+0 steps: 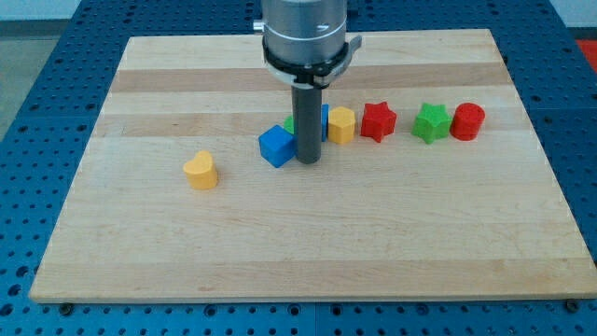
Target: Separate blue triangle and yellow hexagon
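Note:
The yellow hexagon (341, 124) sits near the board's middle, right of the rod. A blue block (323, 121), mostly hidden behind the rod, touches the hexagon's left side; its shape cannot be made out. My tip (308, 161) rests on the board just below and left of that pair, touching the right side of a blue cube (276, 147). A sliver of a green block (290, 124) shows behind the rod, above the blue cube.
A red star (378, 121), a green star (431, 122) and a red cylinder (467, 121) stand in a row to the hexagon's right. A yellow heart (200, 171) lies alone at the left. The wooden board (298, 243) ends on a blue perforated table.

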Available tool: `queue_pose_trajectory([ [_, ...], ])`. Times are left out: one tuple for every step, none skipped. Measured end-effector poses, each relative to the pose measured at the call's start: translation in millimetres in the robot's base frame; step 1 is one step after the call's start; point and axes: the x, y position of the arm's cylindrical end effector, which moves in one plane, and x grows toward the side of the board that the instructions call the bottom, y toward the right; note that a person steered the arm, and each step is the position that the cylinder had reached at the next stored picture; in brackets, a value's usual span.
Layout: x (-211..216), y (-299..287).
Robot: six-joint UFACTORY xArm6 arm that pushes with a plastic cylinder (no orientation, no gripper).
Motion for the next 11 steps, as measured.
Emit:
queue_pose_trajectory([
  [-22, 4],
  [-31, 4],
  [-31, 9],
  [-34, 21],
  [-40, 33],
  [-44, 39],
  [-45, 38],
  [-45, 34],
  [-49, 26],
  [-51, 18],
  [-52, 17],
])
